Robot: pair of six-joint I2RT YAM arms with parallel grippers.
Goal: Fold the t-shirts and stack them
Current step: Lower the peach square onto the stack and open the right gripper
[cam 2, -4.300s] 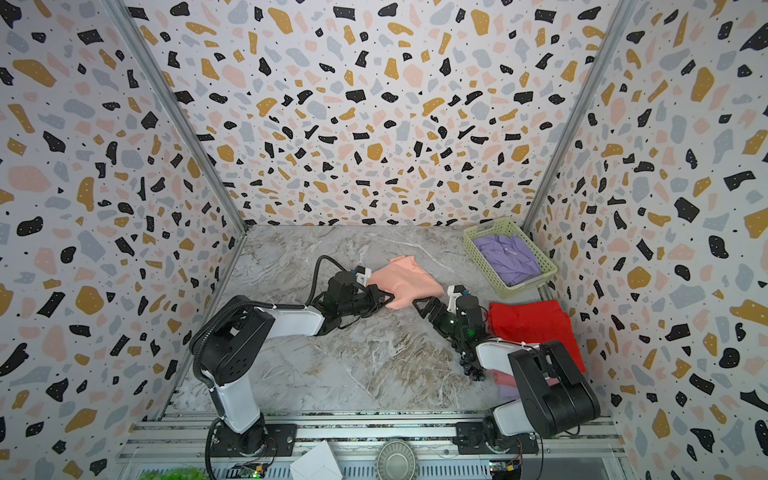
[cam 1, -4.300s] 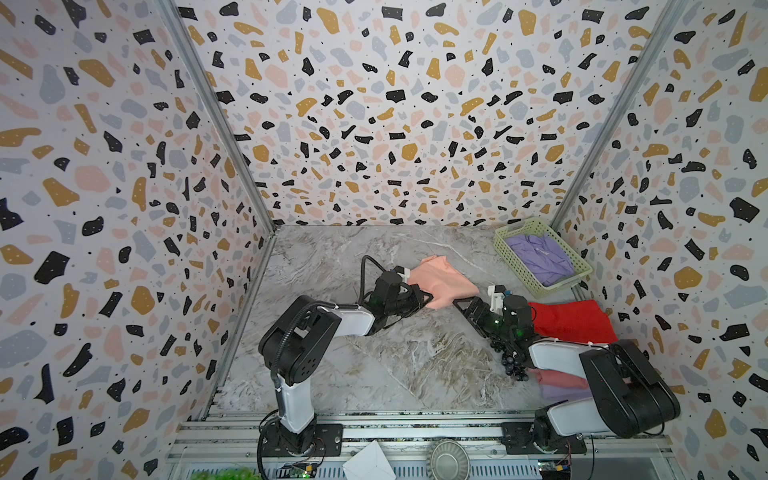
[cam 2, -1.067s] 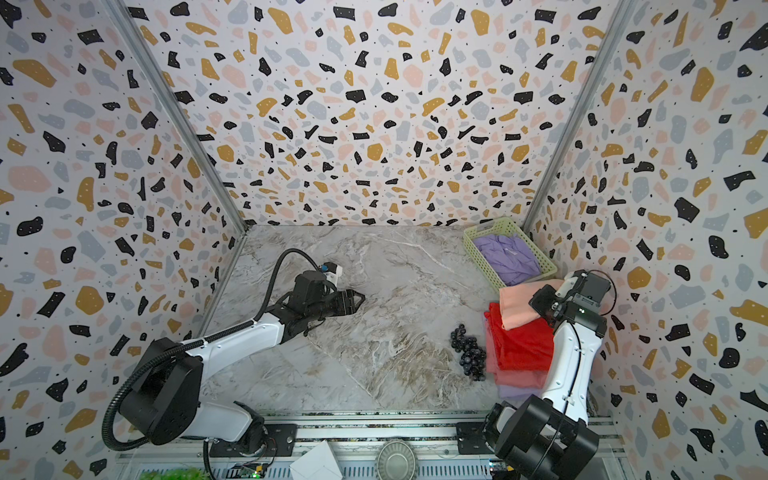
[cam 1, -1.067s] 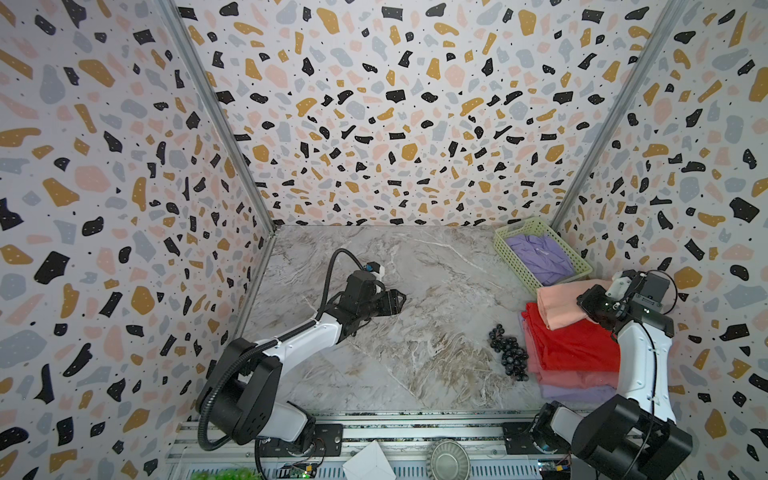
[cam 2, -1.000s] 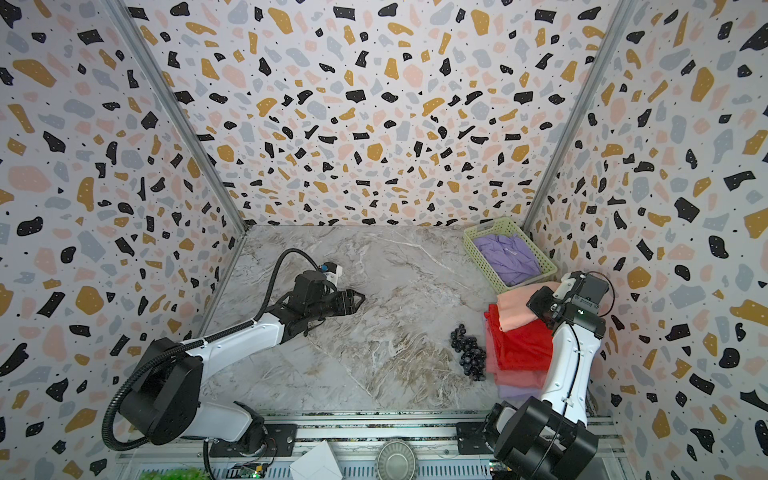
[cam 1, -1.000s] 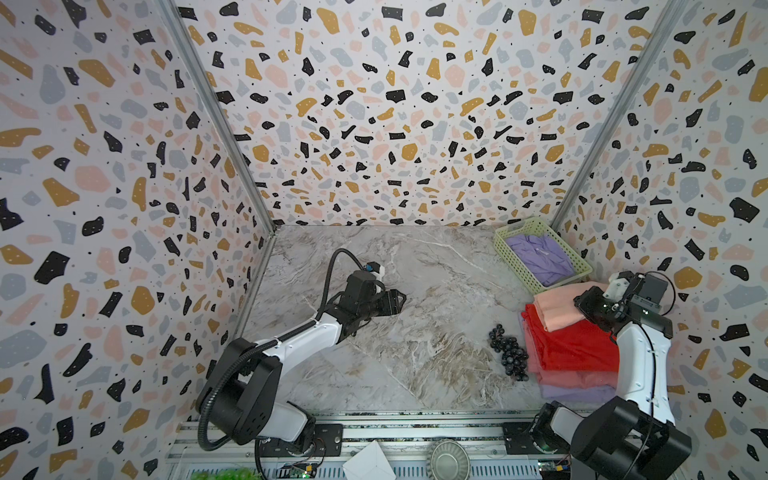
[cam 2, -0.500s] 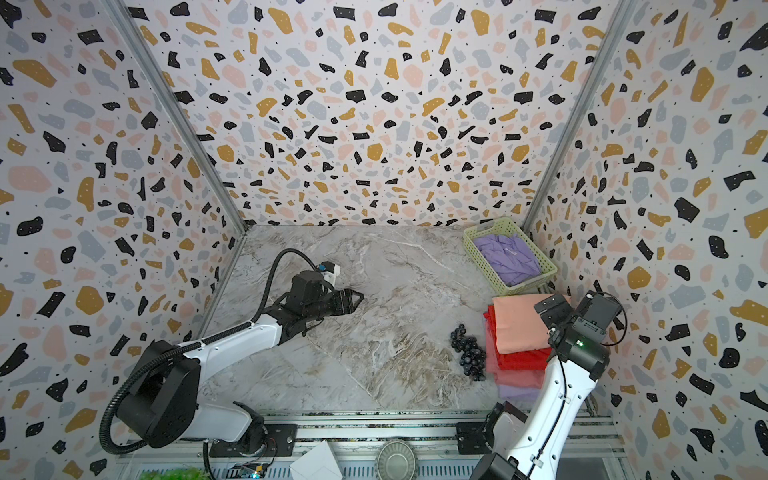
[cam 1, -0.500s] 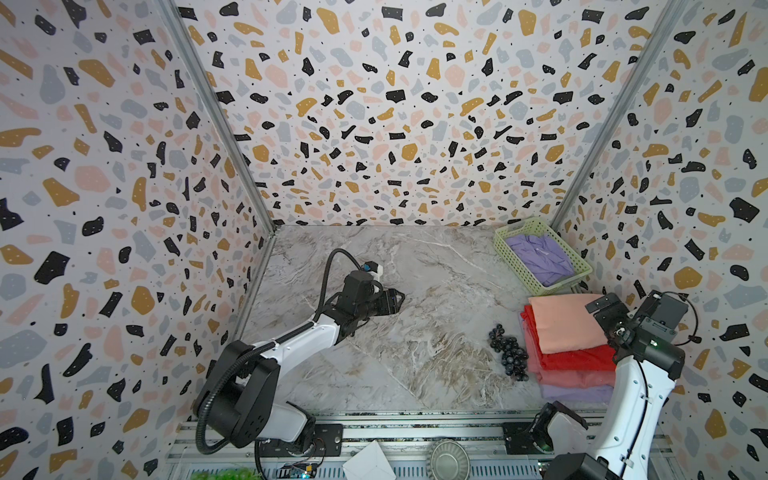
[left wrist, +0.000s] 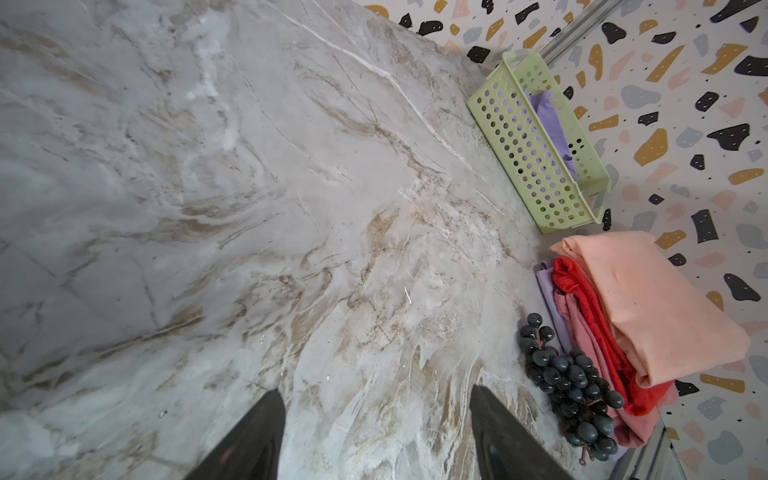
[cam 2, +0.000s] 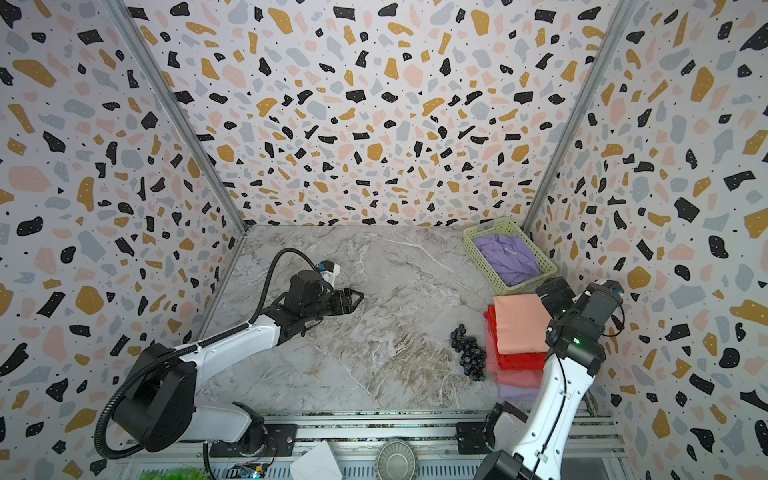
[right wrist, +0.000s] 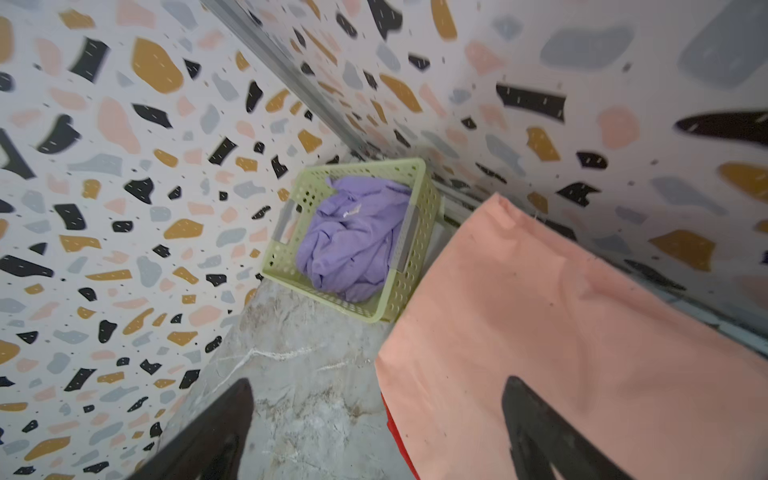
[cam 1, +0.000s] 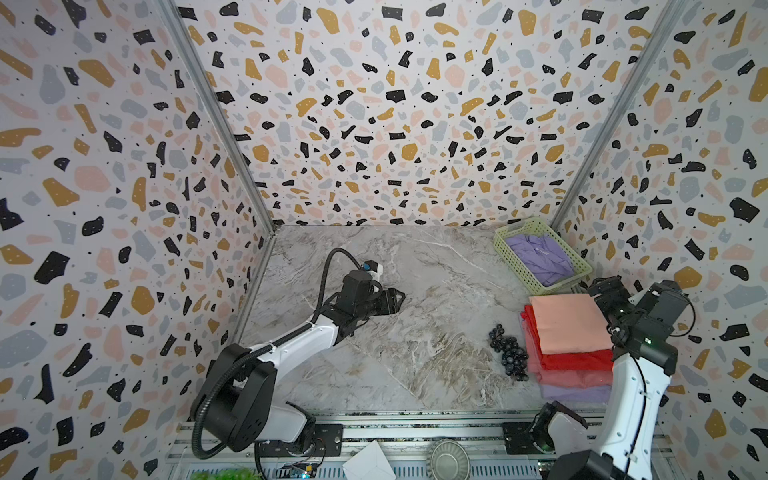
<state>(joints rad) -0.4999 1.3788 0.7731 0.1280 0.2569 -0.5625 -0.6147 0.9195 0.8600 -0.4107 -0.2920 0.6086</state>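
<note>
The folded peach cotton t-shirt [cam 1: 569,322] lies on top of the stack at the right edge of the grey marble tabletop [cam 1: 415,291]; beneath it show the bright red tee [cam 1: 577,359], the pink tee [cam 1: 573,378] and, lowest, a lavender tee [cam 1: 573,394]; a bunch of dark grapes [cam 1: 509,353] lies just beside the stack's left side. The right gripper [cam 1: 604,291] hangs over the peach shirt's far right corner, jaws wide apart, nothing between them; a crumpled lavender shirt [right wrist: 353,237] fills the pale green perforated plastic basket [right wrist: 424,266] just behind the stack. The left gripper [left wrist: 376,392], jaws apart and empty, hovers low over bare marble, well apart from the stack.
</note>
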